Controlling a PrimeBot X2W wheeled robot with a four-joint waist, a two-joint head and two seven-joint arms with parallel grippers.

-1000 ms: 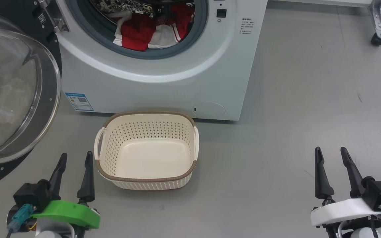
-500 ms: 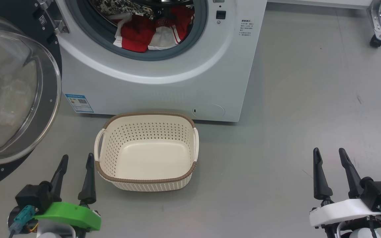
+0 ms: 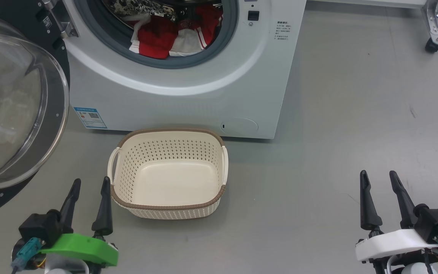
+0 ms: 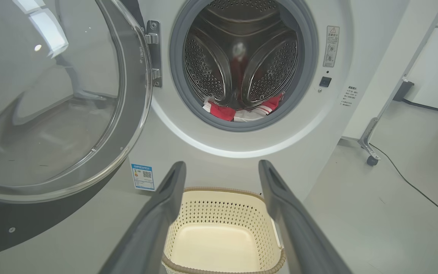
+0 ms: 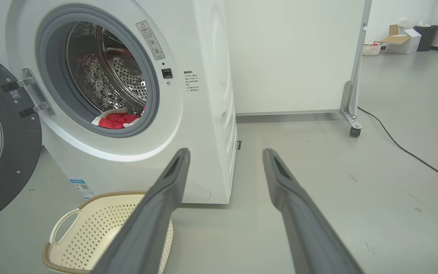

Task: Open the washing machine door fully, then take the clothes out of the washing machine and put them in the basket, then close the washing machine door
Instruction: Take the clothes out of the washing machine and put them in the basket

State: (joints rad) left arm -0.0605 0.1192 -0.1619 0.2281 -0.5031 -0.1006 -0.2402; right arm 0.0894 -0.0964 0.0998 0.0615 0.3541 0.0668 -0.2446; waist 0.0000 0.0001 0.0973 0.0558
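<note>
- The washing machine (image 3: 188,95) stands on the grey floor (image 3: 356,114) with its round opening uncovered.
- The door (image 3: 17,106) is swung wide open to the left of the washing machine, hung on the hinge (image 4: 153,53) at the opening's left edge. Its clear glass bowl bulges out from a glossy black ring.
- The clothes (image 3: 158,38) lie inside the washing machine, heaped at the bottom of the steel drum (image 4: 238,57) just behind the grey seal (image 3: 219,49). They are red cloth with white trim, with a white patch among the red.
- The shiny drum wall (image 3: 143,7), full of small holes, shows deeper in the washing machine, behind the red heap.
- The basket (image 3: 165,208) sits on the floor right in front of the washing machine, below the opening. It is near the front panel but not touching it, and its whole cream bottom is in plain sight.
- A small blue label (image 3: 90,117) is stuck on the lower left corner of the washing machine's front.
- The left gripper (image 3: 91,181) hangs in front of the washing machine on the door side, farther out than the basket. Its jaws stand apart with nothing between them, pointing toward the machine.
- The right gripper (image 3: 378,174) hangs well off to the right of the washing machine, over bare floor. Its jaws also stand apart and hold nothing.
- A wheeled frame leg (image 3: 432,42) stands to the right of the washing machine, and a dark cable (image 5: 405,150) runs across the floor beyond it.
</note>
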